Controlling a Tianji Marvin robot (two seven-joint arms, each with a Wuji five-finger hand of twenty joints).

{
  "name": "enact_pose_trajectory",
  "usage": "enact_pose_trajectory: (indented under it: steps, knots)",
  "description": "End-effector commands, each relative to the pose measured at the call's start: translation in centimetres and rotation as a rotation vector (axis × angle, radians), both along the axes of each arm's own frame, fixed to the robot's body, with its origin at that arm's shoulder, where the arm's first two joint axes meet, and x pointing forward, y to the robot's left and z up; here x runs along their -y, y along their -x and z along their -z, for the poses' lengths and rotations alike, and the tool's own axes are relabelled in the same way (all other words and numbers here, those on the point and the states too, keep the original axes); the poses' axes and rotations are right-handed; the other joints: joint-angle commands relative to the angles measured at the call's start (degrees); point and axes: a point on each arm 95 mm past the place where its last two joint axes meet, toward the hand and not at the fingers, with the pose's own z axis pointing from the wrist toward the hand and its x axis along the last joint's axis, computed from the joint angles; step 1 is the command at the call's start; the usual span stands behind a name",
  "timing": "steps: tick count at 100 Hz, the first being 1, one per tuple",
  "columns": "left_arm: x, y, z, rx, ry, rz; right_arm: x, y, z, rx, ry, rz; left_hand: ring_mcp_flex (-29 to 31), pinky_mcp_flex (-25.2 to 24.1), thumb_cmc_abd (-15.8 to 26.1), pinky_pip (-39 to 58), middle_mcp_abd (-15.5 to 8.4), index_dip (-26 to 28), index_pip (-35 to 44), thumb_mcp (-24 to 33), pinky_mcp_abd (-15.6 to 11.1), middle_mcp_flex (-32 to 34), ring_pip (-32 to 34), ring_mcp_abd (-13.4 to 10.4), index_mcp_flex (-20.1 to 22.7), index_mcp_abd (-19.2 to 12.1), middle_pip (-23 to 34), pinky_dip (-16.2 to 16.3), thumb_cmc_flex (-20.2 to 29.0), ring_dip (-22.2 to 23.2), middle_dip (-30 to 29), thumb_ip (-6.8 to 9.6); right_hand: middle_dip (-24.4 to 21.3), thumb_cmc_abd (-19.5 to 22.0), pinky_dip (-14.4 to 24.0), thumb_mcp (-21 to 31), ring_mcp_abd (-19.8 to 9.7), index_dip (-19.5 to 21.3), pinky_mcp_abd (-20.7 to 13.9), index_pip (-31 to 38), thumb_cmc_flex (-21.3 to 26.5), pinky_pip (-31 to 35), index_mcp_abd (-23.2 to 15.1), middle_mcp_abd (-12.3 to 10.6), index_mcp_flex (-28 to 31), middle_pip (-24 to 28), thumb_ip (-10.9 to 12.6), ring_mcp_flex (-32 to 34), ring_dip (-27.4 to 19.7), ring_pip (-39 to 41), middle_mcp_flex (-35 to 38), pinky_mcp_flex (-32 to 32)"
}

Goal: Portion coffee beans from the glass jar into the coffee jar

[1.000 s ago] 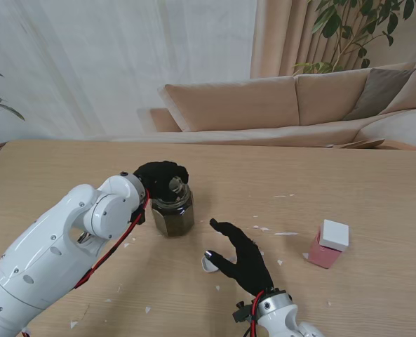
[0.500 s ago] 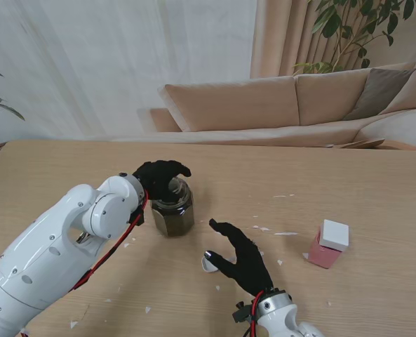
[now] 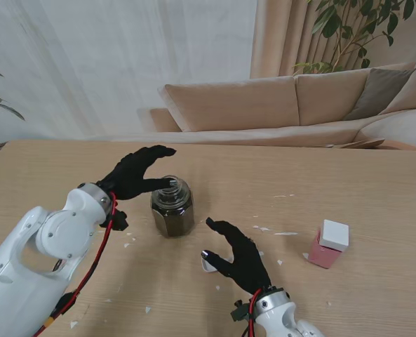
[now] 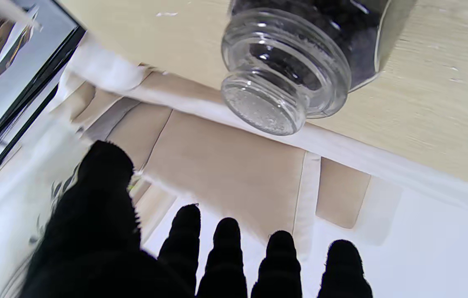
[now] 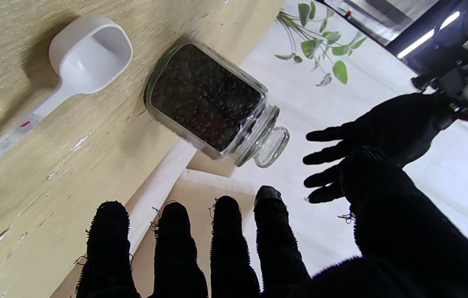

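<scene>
Left hand (image 3: pixel 134 173) spread beside glass jar (image 3: pixel 172 206), right hand (image 3: pixel 240 258) open

The stand camera looks down from above the shoulders over the whole table (image 3: pixel 376 175). Both wrist cameras look along their fingers, upside down, close to the glass jar (image 3: pixel 172 206), which all three views share.

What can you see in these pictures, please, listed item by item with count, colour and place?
glass jar: one, clear, dark coffee beans inside, lid on, table centre.
scoop: one, white, on the table beside the right hand.
container: one, pink with white lid, right side of the table.
table: one, light wood, white flecks scattered.
sofa: one, beige, beyond the table.
plants: green, both far corners.
left hand: black glove, open, beside the jar's lid.
right hand: black glove, open, nearer to me than the jar.
</scene>
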Motion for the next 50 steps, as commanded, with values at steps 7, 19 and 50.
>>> enact_pose_trajectory:
  steps: [7,19,50]
  knots:
    - [-1.1,3.0,2.2,-0.046,0.021,0.029,-0.7,0.1,-0.9,0.008,0.006,-0.025,-1.6,-0.2,3.1,-2.6,0.4,-1.3,-1.7,-3.2,-1.9,-0.9,-1.3,-0.7,1.7,-0.6,0.6,-4.1,1.7,-2.7,-1.3,1.60,-0.6,0.8,0.6,0.4,-2.1,-0.4,-1.0,-2.0,2.8,-1.6,-0.5,-1.9,-0.2,-1.2,0.9,-0.8,0.8,-0.9,-0.3,-0.6]
    - [-2.4,5.7,3.6,-0.038,0.103,0.026,-0.9,0.1,-1.3,0.009,0.018,-0.032,-1.7,-0.1,3.0,-3.3,0.9,-1.9,-1.9,-3.6,-1.7,-0.6,-1.1,-0.5,2.9,0.0,1.5,-6.2,2.5,-2.8,-1.1,1.67,-0.7,1.2,0.4,1.4,-2.4,-1.1,-1.1,-2.5,4.5,-2.1,-0.7,-2.1,-0.3,-1.6,3.6,-1.1,0.6,-1.2,-0.5,-0.9]
    - [-4.4,11.2,7.3,-0.108,0.256,0.008,-1.8,-0.4,-1.4,-0.006,0.029,-0.052,-1.6,0.6,3.6,-5.2,1.0,-3.4,-2.7,-4.7,-1.9,-1.2,-2.2,-0.5,2.5,0.3,-0.1,-11.9,3.0,-5.9,-2.5,1.78,-1.2,1.8,-1.1,0.1,-3.4,-2.0,-2.2,-2.4,2.4,-4.5,-2.1,-2.8,-1.9,-2.7,2.9,-2.0,-0.3,-2.3,-1.5,-1.8]
